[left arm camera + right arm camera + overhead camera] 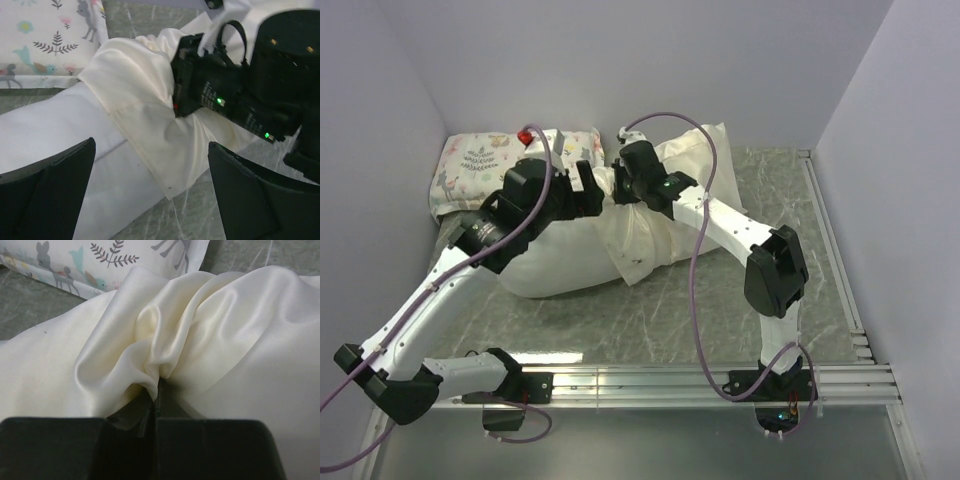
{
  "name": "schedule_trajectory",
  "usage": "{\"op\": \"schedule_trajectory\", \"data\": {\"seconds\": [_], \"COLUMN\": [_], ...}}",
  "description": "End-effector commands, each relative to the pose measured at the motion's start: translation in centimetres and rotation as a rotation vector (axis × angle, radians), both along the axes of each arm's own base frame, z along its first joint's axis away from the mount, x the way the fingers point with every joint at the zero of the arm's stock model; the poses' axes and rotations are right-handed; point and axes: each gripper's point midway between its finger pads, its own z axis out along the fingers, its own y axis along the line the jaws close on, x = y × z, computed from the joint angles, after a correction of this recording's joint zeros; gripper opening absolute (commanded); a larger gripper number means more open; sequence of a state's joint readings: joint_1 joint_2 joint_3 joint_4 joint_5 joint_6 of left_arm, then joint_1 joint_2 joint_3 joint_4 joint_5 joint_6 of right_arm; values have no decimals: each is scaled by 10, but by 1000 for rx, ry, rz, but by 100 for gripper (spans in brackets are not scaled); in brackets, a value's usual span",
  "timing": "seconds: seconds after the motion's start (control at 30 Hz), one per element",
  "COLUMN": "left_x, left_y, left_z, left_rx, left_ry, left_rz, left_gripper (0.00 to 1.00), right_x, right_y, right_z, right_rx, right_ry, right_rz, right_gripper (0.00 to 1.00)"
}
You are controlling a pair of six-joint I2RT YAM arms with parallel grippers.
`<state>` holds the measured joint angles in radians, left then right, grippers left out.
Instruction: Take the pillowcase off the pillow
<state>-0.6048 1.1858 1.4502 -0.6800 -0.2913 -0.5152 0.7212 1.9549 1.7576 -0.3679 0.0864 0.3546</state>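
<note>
while the right tool pinches the pillowcase, we find the left tool wide and empty over the pillow, which lies 8 to 2 o'clock.

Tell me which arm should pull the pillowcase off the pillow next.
Right. The right gripper is shut on a bunched fold of the pillowcase, so it can likely pull straight away. The left gripper is open, holding nothing, hovering over the exposed pillow.
</note>
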Motion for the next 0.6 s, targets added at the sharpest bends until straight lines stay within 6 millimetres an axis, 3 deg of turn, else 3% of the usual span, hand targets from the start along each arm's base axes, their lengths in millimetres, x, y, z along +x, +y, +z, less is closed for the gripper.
{"op": "schedule_trajectory", "data": {"seconds": [0.0,0.07,0.1,0.17,0.2,0.27,0.4,0.5,0.57], "left_x": [-6,-5,-8,-12,-17,-17,-23,-28,-32], "left_y": [0,7,11,18,19,16,15,13,10], "left_z": [-34,-57,-80,-91,-108,-109,-146,-158,-150], "left_rx": [89,127,151,145,149,113,135,103,57], "left_ry": [43,73,115,115,135,114,195,202,170], "left_rz": [-3,29,46,70,62,49,46,30,3], "left_gripper": [99,99,99,99,99,99,98,98,99], "right_x": [-16,-18,-19,-18,-17,-18,-23,-19,-13], "right_y": [2,-3,-6,-18,-24,-28,-35,-48,-56], "right_z": [-31,-29,-21,-22,-16,-13,13,19,19], "right_rx": [-20,-26,-19,-37,-32,-31,-11,-40,-58], "right_ry": [120,114,102,102,94,94,49,34,33], "right_rz": [39,28,20,-1,-9,-10,-17,-46,-69], "right_gripper": [0,0,0,0,0,0,0,0,0]}}
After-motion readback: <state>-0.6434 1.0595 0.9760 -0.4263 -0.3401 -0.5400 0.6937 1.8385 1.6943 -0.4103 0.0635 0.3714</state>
